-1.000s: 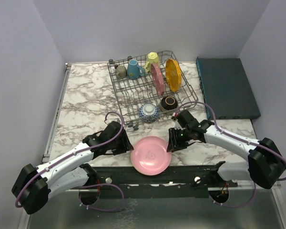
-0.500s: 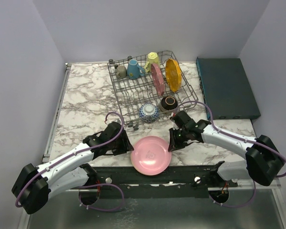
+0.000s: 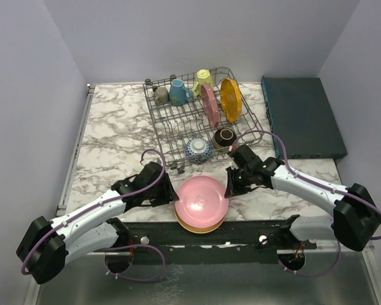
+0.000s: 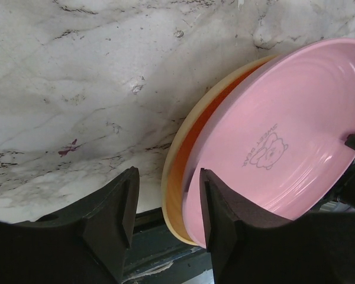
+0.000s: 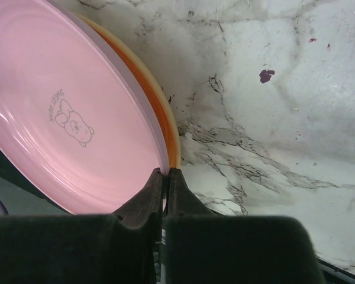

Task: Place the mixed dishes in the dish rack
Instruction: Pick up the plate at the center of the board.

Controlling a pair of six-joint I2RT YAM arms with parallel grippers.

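The right fingers (image 5: pixel 149 198) were pinched shut on the pink plate (image 3: pixel 201 198), tilted off the orange plate (image 4: pixel 176 177), while the left fingers (image 4: pixel 109 216) stood half-open and empty; next, seemingly, came closing the left fingers.

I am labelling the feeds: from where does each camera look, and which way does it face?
Top external: high behind left arm and right arm, both showing, looking down on the table and dish rack.
Left wrist: looks past the open left end effector at the pink plate.
Right wrist: looks past the right end effector, shut on the pink plate.
Both wrist views share both plates.
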